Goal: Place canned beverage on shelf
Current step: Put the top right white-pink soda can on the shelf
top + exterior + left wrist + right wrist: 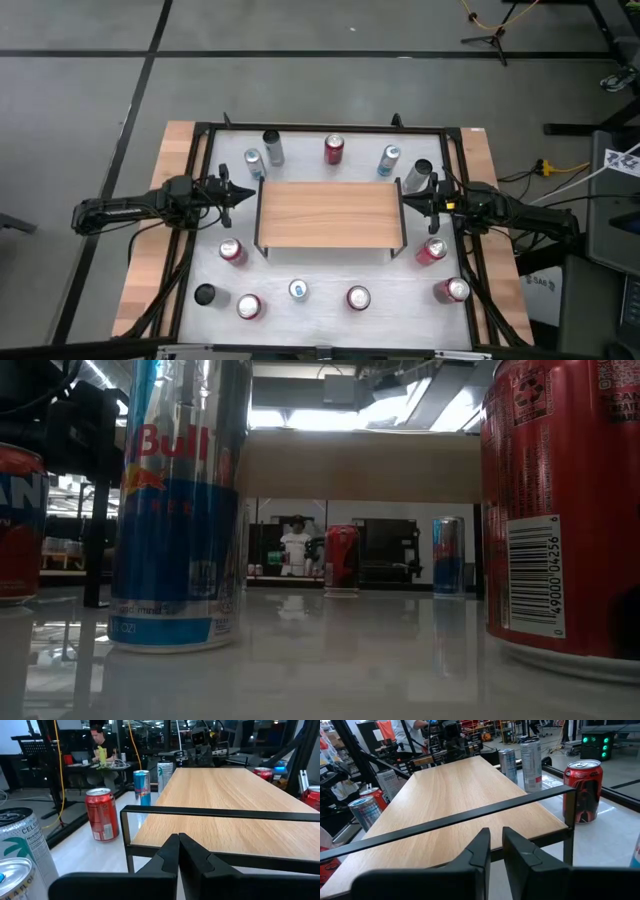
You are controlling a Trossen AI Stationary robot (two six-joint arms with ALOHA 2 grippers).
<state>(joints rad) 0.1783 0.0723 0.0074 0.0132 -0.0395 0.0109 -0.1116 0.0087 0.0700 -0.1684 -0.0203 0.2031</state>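
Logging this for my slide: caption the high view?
Empty shelf ringed by cans, left tool shut and right tool slightly open at its ends.

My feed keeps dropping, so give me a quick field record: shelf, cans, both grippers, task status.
shelf: wooden-topped shelf at table centre, top board bare
cans: about a dozen standing on the white tabletop around the shelf, including a red can behind it
left gripper: left gripper shut, empty, at the shelf's left end
right gripper: right gripper slightly open, empty, at the shelf's right end
task status: no can grasped or shelved yet

Bright overhead light; low view backlit, glossy tabletop (330,650) glare.
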